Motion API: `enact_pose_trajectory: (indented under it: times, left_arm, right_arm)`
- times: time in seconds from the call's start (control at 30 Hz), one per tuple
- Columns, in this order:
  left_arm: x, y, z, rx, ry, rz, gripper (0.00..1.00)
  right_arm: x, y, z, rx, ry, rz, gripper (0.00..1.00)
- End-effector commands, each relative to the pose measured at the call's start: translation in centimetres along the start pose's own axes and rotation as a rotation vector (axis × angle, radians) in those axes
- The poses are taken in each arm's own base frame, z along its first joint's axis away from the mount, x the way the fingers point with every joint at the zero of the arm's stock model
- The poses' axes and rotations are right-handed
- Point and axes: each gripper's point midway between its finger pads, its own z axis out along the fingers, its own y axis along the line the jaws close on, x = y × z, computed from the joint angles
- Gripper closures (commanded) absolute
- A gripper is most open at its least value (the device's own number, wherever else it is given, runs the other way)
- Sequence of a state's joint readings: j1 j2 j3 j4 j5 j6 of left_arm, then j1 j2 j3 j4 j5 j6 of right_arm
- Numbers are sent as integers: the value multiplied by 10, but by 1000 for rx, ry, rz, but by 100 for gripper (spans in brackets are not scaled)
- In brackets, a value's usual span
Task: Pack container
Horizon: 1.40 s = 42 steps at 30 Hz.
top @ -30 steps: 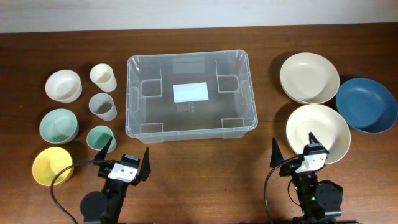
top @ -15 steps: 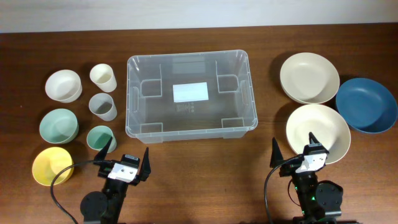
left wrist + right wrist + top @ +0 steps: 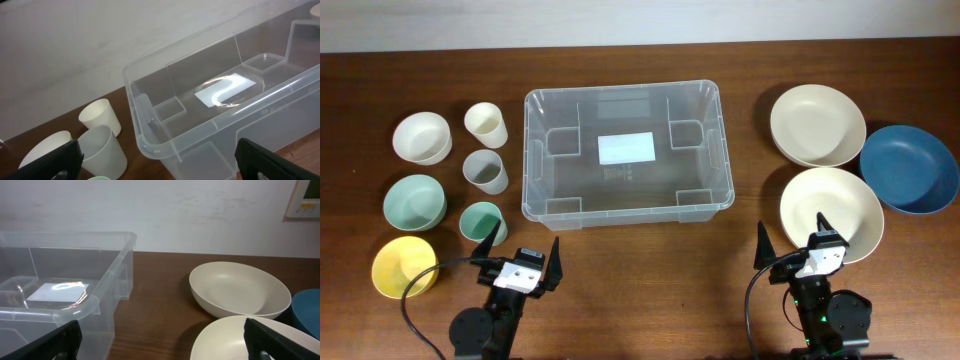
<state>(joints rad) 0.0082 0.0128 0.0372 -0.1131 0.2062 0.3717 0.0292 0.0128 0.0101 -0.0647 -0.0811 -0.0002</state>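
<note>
The container [image 3: 535, 200] is a large clear plastic bin with a white label on its base, standing empty at the table's middle. It also shows in the left wrist view [image 3: 150, 145] and the right wrist view [image 3: 85, 302]. My left gripper [image 3: 523, 250] is open and empty near the front edge, below the bin's left corner. My right gripper [image 3: 792, 243] is open and empty at the front right, its fingertips over the near cream bowl [image 3: 840, 205].
Left of the bin stand a cream cup [image 3: 485, 123], a grey cup [image 3: 486, 171], a green cup [image 3: 478, 221], and white [image 3: 422, 137], green [image 3: 415, 202] and yellow [image 3: 403, 266] bowls. Right stand a second cream bowl [image 3: 817, 124] and a blue bowl [image 3: 909, 168].
</note>
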Motion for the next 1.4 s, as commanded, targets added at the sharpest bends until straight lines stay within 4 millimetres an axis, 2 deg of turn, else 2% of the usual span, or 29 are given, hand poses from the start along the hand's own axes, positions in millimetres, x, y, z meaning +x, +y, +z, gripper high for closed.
enact_pose_trajectory:
  times: [0.0, 0.67, 0.77, 0.87, 0.97, 1.1, 1.27, 1.37]
  left_arm:
    - [1, 0, 0, 0, -2, 12, 1]
    - [1, 0, 0, 0, -2, 12, 1]
    - [1, 0, 0, 0, -2, 12, 1]
    - [1, 0, 0, -1, -1, 12, 1]
    - [1, 0, 0, 0, -2, 12, 0]
    - [1, 0, 0, -1, -1, 12, 1]
    - [1, 0, 0, 0, -2, 12, 1]
    - [1, 0, 0, 0, -2, 12, 1]
  right_arm:
    - [2, 5, 0, -23, 2, -1, 1]
    - [1, 5, 0, -26, -2, 1, 1]
    - [-2, 12, -1, -64, -12, 70, 1]
    - [-20, 19, -3, -106, -64, 77, 1]
    - [-53, 18, -11, -104, -128, 69, 1]
    - [-94, 1, -21, -1, -164, 70, 1]
    - [-127, -12, -24, 85, -4, 78, 1]
    - [-141, 0, -23, 19, 182, 90, 1]
